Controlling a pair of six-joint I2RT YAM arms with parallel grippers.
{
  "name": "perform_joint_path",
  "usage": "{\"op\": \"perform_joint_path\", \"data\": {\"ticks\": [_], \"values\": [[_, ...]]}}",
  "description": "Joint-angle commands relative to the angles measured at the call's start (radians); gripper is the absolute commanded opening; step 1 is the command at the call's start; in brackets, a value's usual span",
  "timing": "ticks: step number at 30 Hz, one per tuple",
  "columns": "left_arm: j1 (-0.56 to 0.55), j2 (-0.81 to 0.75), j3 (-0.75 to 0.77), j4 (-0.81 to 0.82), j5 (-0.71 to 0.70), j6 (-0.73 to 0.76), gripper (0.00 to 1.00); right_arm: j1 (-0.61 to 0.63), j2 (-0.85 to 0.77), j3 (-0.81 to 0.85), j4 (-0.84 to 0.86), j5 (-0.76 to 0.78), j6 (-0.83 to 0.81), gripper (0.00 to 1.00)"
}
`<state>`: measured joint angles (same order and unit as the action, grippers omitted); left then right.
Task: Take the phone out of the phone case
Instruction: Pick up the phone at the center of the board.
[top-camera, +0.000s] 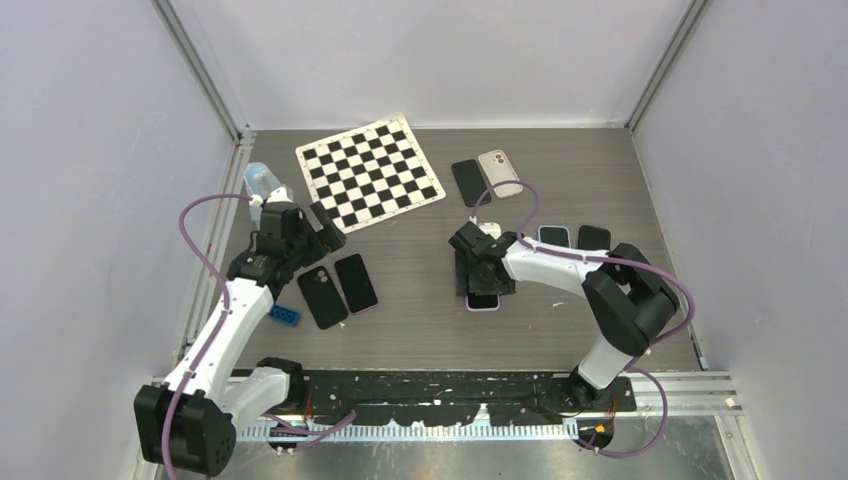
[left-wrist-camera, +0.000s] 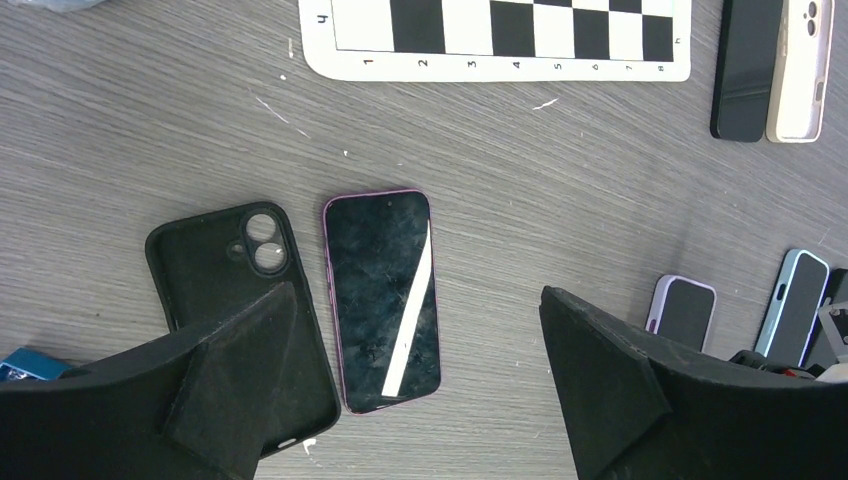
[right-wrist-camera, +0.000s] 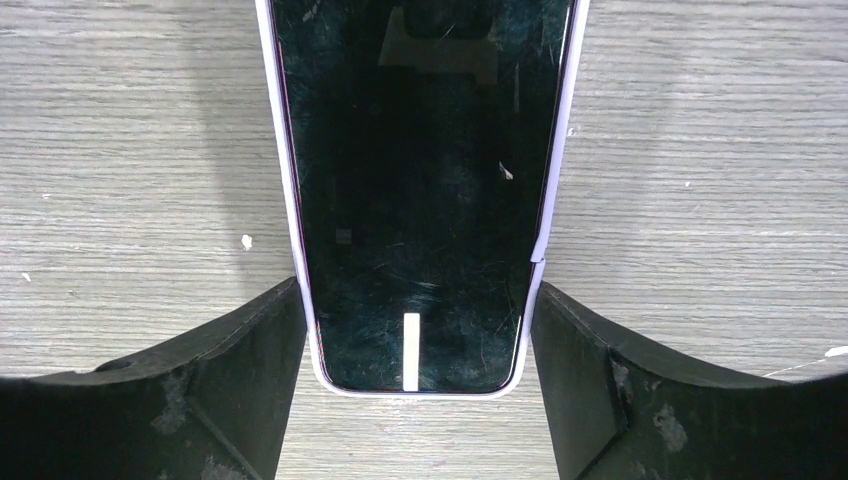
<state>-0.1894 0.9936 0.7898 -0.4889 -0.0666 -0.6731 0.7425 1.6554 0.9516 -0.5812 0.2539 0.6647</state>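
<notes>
A phone (right-wrist-camera: 420, 160) with a dark screen lies face up in a pale lavender phone case (right-wrist-camera: 286, 180) on the table. My right gripper (right-wrist-camera: 418, 300) straddles its near end, and both black fingers (right-wrist-camera: 250, 350) press against the sides of the case. From above, the right gripper (top-camera: 483, 283) covers most of that phone (top-camera: 483, 302). My left gripper (left-wrist-camera: 418, 300) hangs open above a bare purple-edged phone (left-wrist-camera: 382, 290) and an empty black case (left-wrist-camera: 215, 270) beside it, touching neither. In the top view the left gripper (top-camera: 327, 228) is just behind them.
A chessboard mat (top-camera: 370, 172) lies at the back, with a black phone (top-camera: 468, 182) and an empty beige phone case to its right. Two more cased phones (top-camera: 553, 236) (top-camera: 594, 237) sit behind the right arm. A blue block (top-camera: 284, 315) lies near the left arm.
</notes>
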Motion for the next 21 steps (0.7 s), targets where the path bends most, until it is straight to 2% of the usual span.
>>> {"op": "perform_joint_path", "data": {"ticks": [1, 6, 10, 15, 18, 21], "values": [[0.005, 0.0, 0.054, -0.01, -0.003, 0.008, 0.98, -0.003, 0.067, -0.014, -0.011, 0.132, 0.057, 0.61], [0.005, -0.023, 0.049, -0.007, -0.006, 0.018, 1.0, -0.003, 0.009, -0.022, 0.032, 0.112, 0.021, 0.52], [0.005, -0.045, 0.03, 0.043, 0.059, 0.032, 1.0, -0.003, -0.106, -0.049, 0.132, 0.041, -0.005, 0.51], [0.004, -0.044, -0.004, 0.137, 0.221, 0.019, 1.0, -0.003, -0.205, -0.079, 0.243, -0.039, -0.018, 0.51], [0.003, -0.018, -0.055, 0.231, 0.334, -0.048, 0.98, -0.005, -0.238, -0.101, 0.349, -0.124, -0.015, 0.51], [-0.012, 0.028, -0.109, 0.325, 0.384, -0.137, 0.95, -0.006, -0.241, -0.1, 0.419, -0.183, 0.001, 0.51]]}}
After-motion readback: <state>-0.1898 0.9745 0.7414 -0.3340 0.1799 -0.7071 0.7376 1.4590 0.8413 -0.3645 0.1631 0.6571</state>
